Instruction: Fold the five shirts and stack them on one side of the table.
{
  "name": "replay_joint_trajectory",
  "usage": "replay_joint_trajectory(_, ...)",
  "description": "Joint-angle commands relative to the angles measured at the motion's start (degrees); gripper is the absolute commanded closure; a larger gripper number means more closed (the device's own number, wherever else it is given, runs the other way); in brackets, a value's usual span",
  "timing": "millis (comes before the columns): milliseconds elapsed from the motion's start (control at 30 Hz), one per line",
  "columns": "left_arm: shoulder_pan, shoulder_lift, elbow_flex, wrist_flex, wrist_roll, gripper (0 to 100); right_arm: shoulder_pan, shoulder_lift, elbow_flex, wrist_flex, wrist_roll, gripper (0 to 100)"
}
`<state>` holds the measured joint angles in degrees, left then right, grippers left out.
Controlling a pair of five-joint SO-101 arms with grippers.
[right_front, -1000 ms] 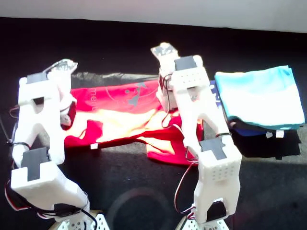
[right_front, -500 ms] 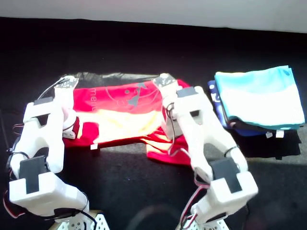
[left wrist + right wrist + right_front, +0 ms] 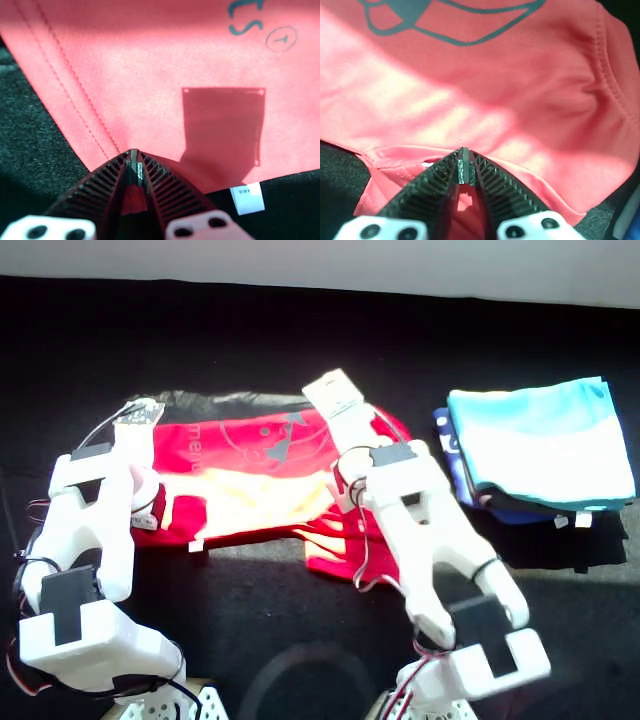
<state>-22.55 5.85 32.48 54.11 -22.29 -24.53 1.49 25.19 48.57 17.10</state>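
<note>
A red shirt (image 3: 250, 475) with a dark print lies partly folded across the middle of the black table. My left gripper (image 3: 160, 510) is at the shirt's left edge, shut on a pinch of red fabric (image 3: 150, 100) next to a stitched hem. At the shirt's right part my right gripper (image 3: 345, 498) is shut on a fold of the same red cloth (image 3: 485, 95). In the wrist views the left gripper (image 3: 134, 156) and right gripper (image 3: 464, 156) have their jaws pressed together on cloth. Folded shirts, a cyan and white one (image 3: 545, 445) on top, are stacked at the right.
Under the cyan shirt lie blue (image 3: 452, 450) and black (image 3: 560, 535) folded shirts. A grey garment edge (image 3: 230, 398) shows behind the red shirt. A small white label (image 3: 248, 198) lies at the shirt's edge. Bare black table (image 3: 250, 590) stretches in front.
Both arms came down and toward the front with the red shirt pinched. Since then the right arm's wrist has tipped up and back, while the left arm has held still.
</note>
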Motion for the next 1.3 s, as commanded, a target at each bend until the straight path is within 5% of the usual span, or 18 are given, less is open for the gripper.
replay_joint_trajectory(0,-1.19,-0.13,0.31,-1.76,0.26,99,-0.22,5.76,-6.64,1.89,0.26,99.2)
replay_joint_trajectory(500,-1.19,-0.13,0.31,-1.76,0.26,99,-9.36,5.85,-9.10,27.82,0.35,99.2)
replay_joint_trajectory(833,-1.19,-0.13,0.31,-1.76,0.26,99,-6.11,-9.27,-6.11,25.19,4.31,99.2)
replay_joint_trajectory(1100,-1.19,-0.13,0.31,-1.76,0.26,99,-0.13,-4.00,4.18,15.16,4.66,99.2)
replay_joint_trajectory(1267,-1.19,-0.13,0.31,-1.76,0.26,99,-4.00,-4.79,7.08,18.95,4.75,99.2)
